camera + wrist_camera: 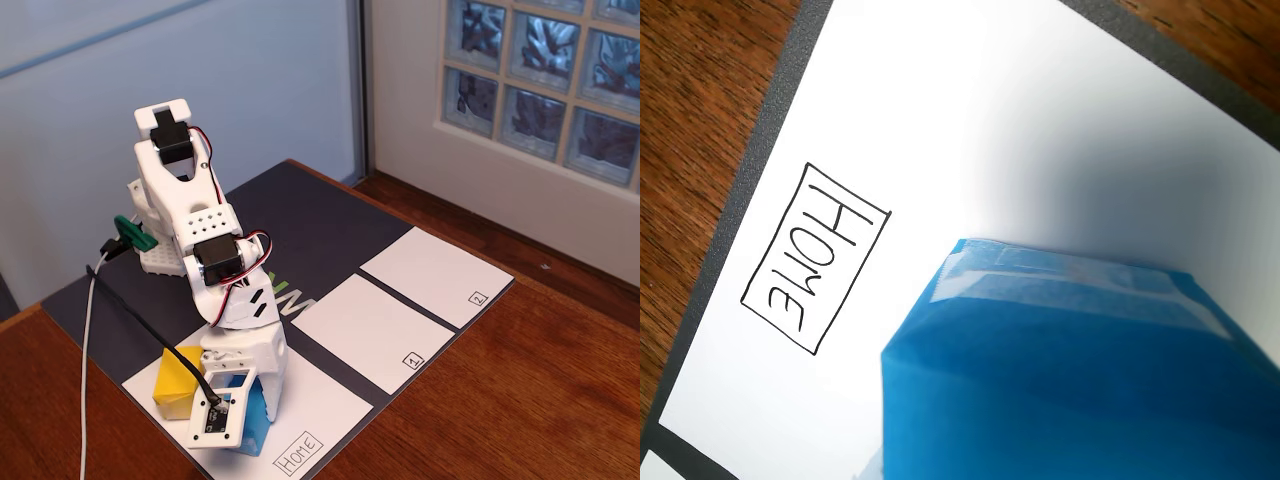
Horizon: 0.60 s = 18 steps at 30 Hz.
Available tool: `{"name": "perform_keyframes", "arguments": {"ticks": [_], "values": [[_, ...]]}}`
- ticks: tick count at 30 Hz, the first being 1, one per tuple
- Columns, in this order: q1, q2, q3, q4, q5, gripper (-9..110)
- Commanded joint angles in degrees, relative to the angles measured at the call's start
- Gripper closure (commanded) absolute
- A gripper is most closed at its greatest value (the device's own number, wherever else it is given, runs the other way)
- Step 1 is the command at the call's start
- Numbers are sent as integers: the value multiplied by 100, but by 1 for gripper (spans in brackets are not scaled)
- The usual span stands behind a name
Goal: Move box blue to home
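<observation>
Glass-block window panes (545,75) and a pale wall stood behind a brown wooden table (520,400) carrying a dark mat (320,225) with 3 white paper rectangles. The white arm (205,245) was folded down over the nearest and largest sheet, home (320,405), whose boxed "Home" label (298,452) sat at its near corner. In the fixed view the end effector (245,420) hung low over that sheet with the box blue (258,420) showing beside and beneath it; the wrist view showed the box blue (1090,370) filling the lower right, its paler taped end up, above the white paper by the label (815,258). Whether the block rested on the sheet or hung just clear could not be told, nor could the fingers be seen, so the end effector's grip stayed uncertain. By the look of it the carry was done; release and withdrawal appeared to remain. A yellow block (180,385) already sat on home beside the blue one. The squares marked "1" (372,330) and "2" (435,272) held nothing.
</observation>
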Motion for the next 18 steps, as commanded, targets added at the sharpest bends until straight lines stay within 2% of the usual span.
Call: {"name": "perform_keyframes", "arguments": {"ticks": [1, 7, 18], "values": [[9, 18, -53, -35, -123, 95], [18, 35, -79, -26, -308, 80], [9, 149, -79, -9, -800, 72]]}}
